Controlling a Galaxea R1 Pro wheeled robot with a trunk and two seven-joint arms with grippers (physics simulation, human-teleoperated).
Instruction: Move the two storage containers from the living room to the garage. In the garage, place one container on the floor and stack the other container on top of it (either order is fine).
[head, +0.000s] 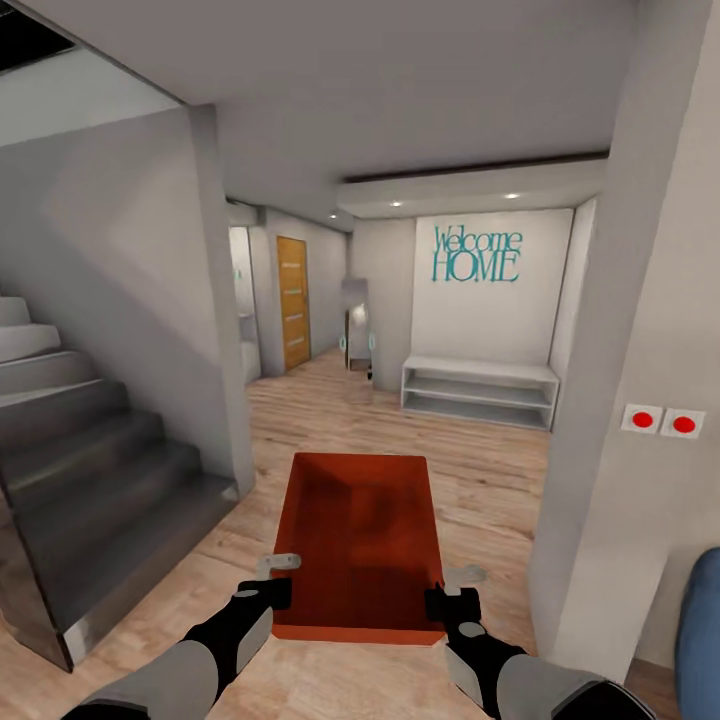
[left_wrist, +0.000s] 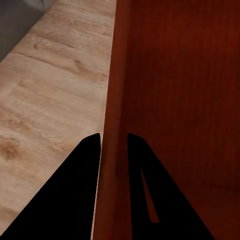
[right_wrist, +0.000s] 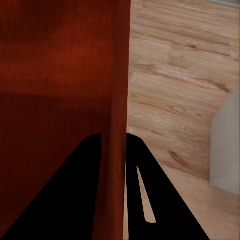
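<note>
Since I'm carrying the storage container (head: 360, 545) down a hallway, the relation that counts is box to claws: it hangs between them, long axis running straight ahead away from both. Left claw (head: 268, 592) pinches the near end of the left wall, right claw (head: 448, 603) pinches the near end of the right wall; each wrist view shows one finger inside the box and one outside, jaws narrow, closed onto the thin wall. Neither arm is nearer, the grip is symmetric, both at the near corners, so most of the box sticks out forward past the claws. Box looks level, clear of the wood-plank floor (head: 480, 480). Staircase (head: 90, 470) off beyond the left claw, wall corner (head: 600, 480) close beyond the right claw. I judge the right side is the tight one for steering.
</note>
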